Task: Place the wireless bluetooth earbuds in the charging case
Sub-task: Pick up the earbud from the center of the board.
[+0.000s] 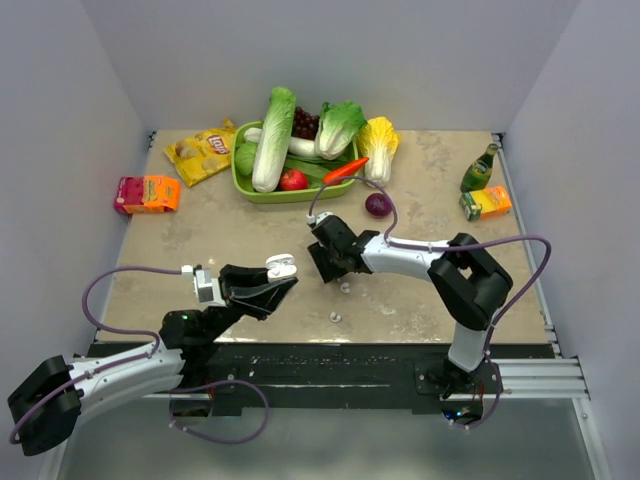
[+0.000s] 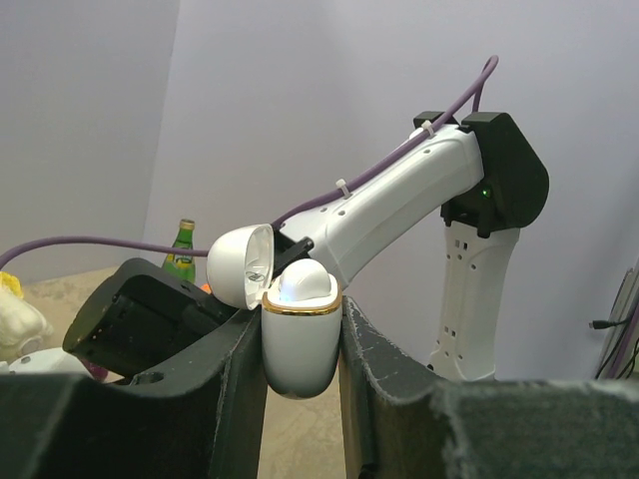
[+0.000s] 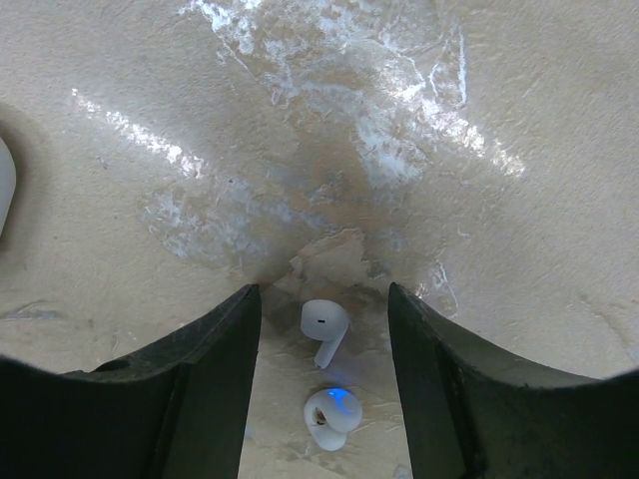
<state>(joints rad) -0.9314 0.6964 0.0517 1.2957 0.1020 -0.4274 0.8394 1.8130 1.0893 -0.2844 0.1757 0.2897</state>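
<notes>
My left gripper [image 1: 279, 276] [image 2: 300, 317] is shut on the charging case [image 1: 282, 266] [image 2: 300, 344], a white body with a gold rim held upright above the table. Its lid [image 2: 240, 265] hangs open to the left, and a white dome shows above the rim. My right gripper [image 1: 327, 267] [image 3: 322, 293] stands open, low over the table, pointing down. Two wireless bluetooth earbuds lie on the table near its fingers, touching neither. One is stemmed [image 3: 324, 325] [image 1: 345, 287]. The other [image 3: 329, 417] [image 1: 335, 316] glows blue.
A green basket [image 1: 243, 186] of vegetables stands at the back, with a chips bag [image 1: 202, 153] and a red-orange box [image 1: 146, 193] to its left. A purple onion [image 1: 378, 205], a green bottle [image 1: 479, 168] and a juice box [image 1: 486, 203] are at the right.
</notes>
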